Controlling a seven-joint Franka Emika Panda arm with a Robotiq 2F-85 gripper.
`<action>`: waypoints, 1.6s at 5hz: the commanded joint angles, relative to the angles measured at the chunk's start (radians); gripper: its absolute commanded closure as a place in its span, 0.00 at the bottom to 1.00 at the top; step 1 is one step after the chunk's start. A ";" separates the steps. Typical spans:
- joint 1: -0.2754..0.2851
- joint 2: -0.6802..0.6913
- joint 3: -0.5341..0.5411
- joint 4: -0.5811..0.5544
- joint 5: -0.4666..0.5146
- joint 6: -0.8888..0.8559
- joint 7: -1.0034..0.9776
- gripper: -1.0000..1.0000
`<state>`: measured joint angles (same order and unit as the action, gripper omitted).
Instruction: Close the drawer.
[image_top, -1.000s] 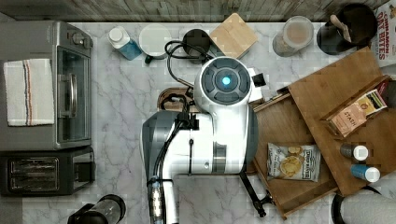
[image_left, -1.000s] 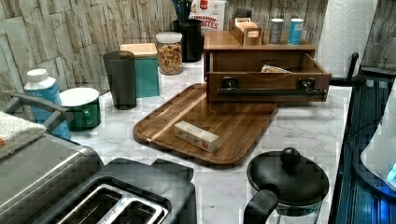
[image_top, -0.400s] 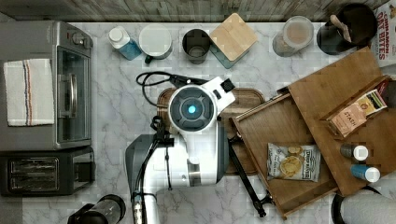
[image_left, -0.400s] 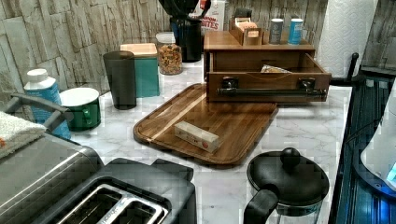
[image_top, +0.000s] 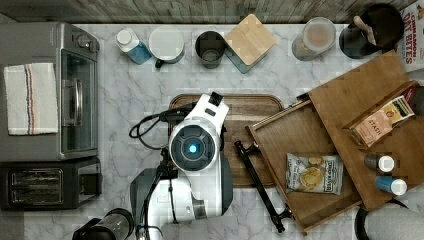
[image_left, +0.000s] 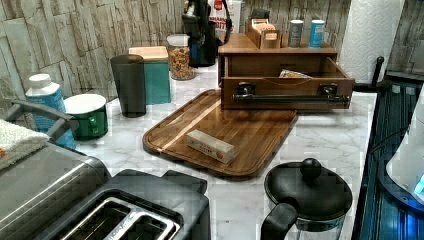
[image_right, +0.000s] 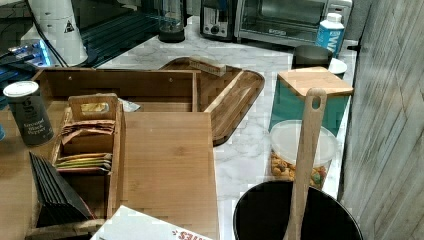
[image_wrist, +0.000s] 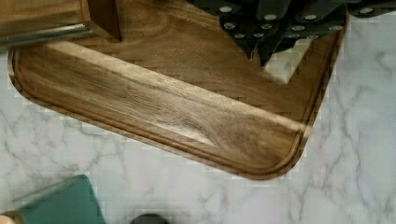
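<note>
The drawer (image_top: 290, 135) stands pulled out of the wooden organiser (image_top: 360, 90), angled toward the top view's lower left, with a chip bag (image_top: 312, 172) inside. Its black bar handle (image_top: 257, 182) runs along the front; in the left view the drawer front (image_left: 287, 86) and handle (image_left: 290, 99) face the camera. My arm's white wrist (image_top: 192, 147) hangs over the dark round-cornered tray (image_top: 250, 107), to the top view's left of the handle and apart from it. In the wrist view my gripper (image_wrist: 259, 55) is shut, empty, above the tray (image_wrist: 140, 102), with a drawer corner (image_wrist: 46, 18) nearby.
A small pale box (image_left: 210, 146) lies on the tray (image_left: 250, 135). A toaster oven (image_top: 50, 90) and toaster (image_top: 45, 185) line the top view's left. Cups, a teal container (image_top: 248, 35) and a jar (image_top: 312, 37) stand along the back. A black kettle (image_left: 305, 195) sits nearby.
My arm has swung from the back of the counter toward the top view's lower left, coming over the tray. The drawer has not moved.
</note>
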<state>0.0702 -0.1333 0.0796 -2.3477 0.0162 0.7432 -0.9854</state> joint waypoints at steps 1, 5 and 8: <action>-0.055 0.002 -0.104 -0.184 0.092 0.132 -0.208 1.00; 0.001 -0.014 -0.152 -0.364 0.145 0.136 -0.170 1.00; -0.163 -0.085 -0.185 -0.395 -0.062 0.104 -0.316 1.00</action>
<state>-0.0165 -0.1340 -0.0753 -2.7832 -0.0170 0.8242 -1.2109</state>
